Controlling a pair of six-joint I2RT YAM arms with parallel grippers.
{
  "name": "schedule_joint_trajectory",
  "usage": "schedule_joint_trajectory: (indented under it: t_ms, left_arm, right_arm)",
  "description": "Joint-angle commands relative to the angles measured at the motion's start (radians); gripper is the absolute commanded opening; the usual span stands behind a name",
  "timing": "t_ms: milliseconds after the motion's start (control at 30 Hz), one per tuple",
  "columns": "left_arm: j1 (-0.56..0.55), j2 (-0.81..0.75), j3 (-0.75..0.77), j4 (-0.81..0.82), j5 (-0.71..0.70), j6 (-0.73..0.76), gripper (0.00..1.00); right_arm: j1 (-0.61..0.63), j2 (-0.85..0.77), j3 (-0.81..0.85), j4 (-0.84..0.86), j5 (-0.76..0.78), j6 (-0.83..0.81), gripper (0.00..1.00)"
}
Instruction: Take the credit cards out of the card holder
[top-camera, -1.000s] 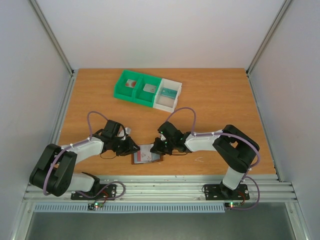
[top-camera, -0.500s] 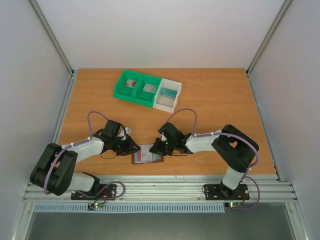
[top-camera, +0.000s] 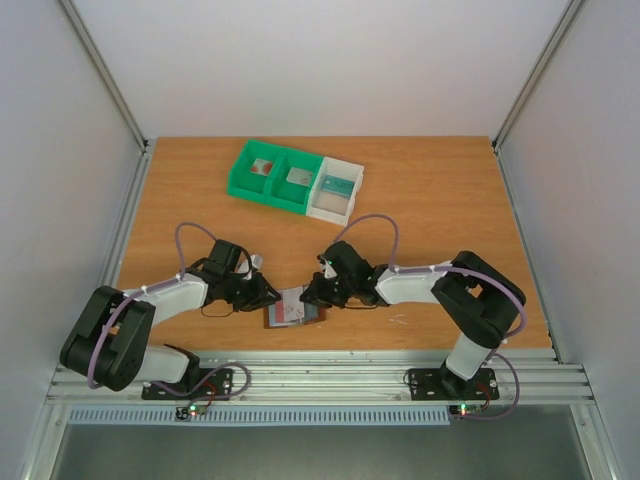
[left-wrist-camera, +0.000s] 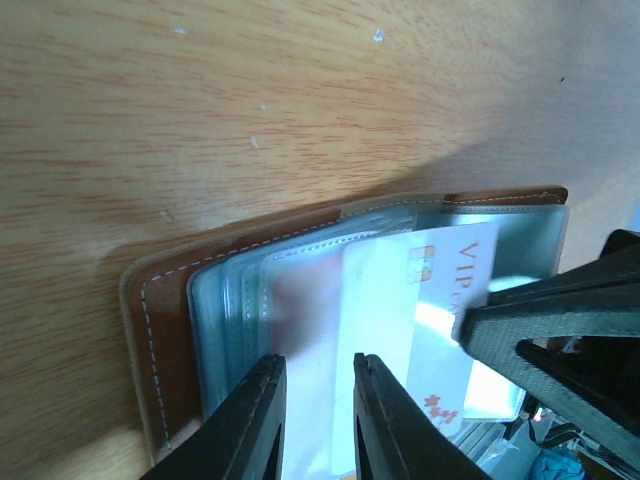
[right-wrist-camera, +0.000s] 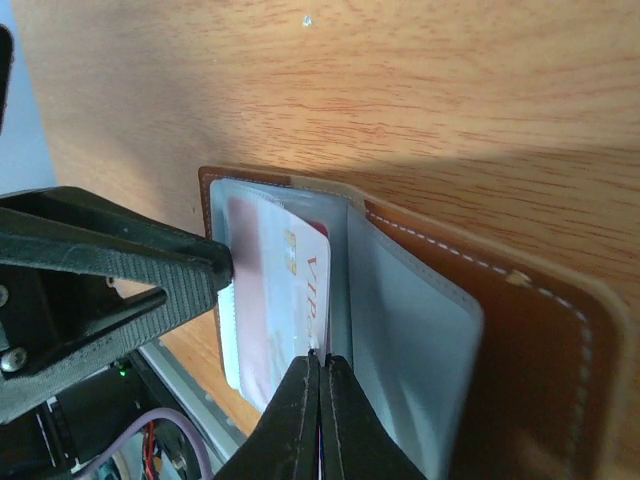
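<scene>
The brown card holder (top-camera: 295, 310) lies open near the table's front edge, its clear sleeves facing up (left-wrist-camera: 160, 330) (right-wrist-camera: 540, 350). A white credit card (left-wrist-camera: 440, 300) (right-wrist-camera: 290, 290) printed "VIP" sticks partly out of a sleeve, with a pinkish one blurred behind the plastic. My right gripper (top-camera: 312, 297) (right-wrist-camera: 320, 358) is shut, its tips pinching that card's edge. My left gripper (top-camera: 268, 295) (left-wrist-camera: 318, 360) stands narrow, its fingers (right-wrist-camera: 120, 265) apart over the holder's left-hand sleeves.
A green bin (top-camera: 268, 172) and an attached white bin (top-camera: 336, 187) stand at the back of the table, each compartment holding a small card. The metal rail (top-camera: 300, 372) runs just in front of the card holder.
My right gripper is still over the card holder. The left arm and the holder have stayed put.
</scene>
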Motion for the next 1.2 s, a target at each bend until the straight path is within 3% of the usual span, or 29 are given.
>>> schedule_joint_trajectory:
  t_ms: [0, 500, 833, 1167]
  left_arm:
    - [-0.002, 0.016, -0.007, -0.033, -0.057, 0.011, 0.22]
    - [-0.002, 0.027, 0.007, -0.038, -0.066, 0.013, 0.22]
    - [-0.002, 0.027, 0.011, -0.034, -0.063, 0.001, 0.23]
    - [-0.002, -0.103, 0.065, -0.154, -0.055, 0.016, 0.39]
  right_arm:
    - [-0.02, -0.071, -0.01, -0.126, 0.061, -0.067, 0.01]
    - [-0.024, -0.197, 0.044, -0.462, 0.201, -0.2, 0.01]
    - [-0.025, -0.212, 0.057, -0.561, 0.277, -0.255, 0.01]
    - [-0.025, -0.266, 0.082, -0.515, 0.162, -0.316, 0.01]
